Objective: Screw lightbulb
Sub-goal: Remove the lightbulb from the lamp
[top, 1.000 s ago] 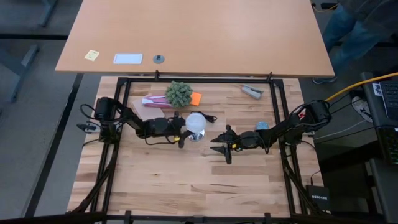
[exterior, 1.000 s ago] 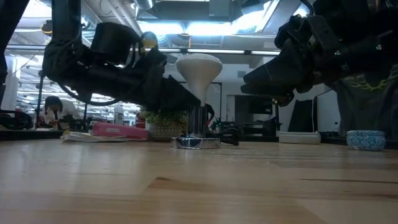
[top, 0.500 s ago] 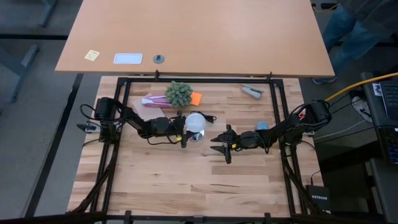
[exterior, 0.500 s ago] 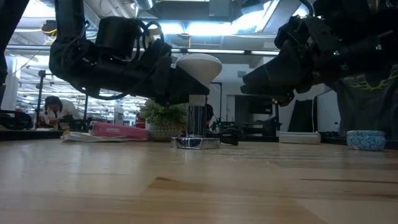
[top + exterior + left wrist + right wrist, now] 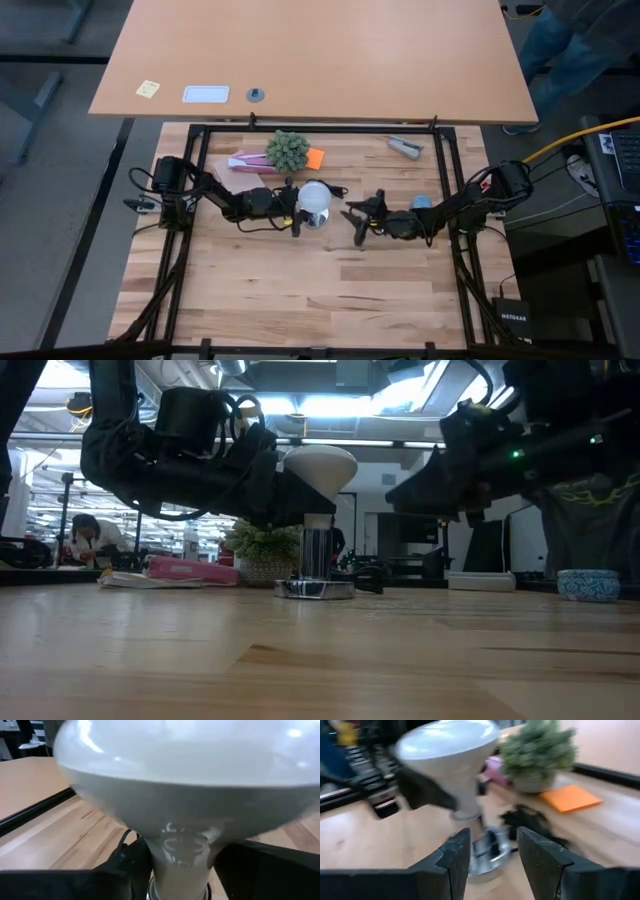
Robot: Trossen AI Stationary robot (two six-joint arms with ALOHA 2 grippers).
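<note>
Gripping the lightbulb (image 5: 315, 196) neck, my left gripper (image 5: 293, 212) sits at its nine o'clock; my right gripper (image 5: 357, 219) waits open at three o'clock, above the surface (image 5: 300, 290).

A robotics lab or open workshop: a butcher-block bench (image 5: 300, 290) in a black frame (image 5: 440, 180), ceiling strip lights (image 5: 330, 405), equipment racks and a seated person (image 5: 85, 538) beyond.

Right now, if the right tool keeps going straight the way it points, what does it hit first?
Probably the silver socket disc under the lightbulb: the right tool, open, frames the disc and the bulb's neck dead ahead. How far off is hard to judge.
</note>
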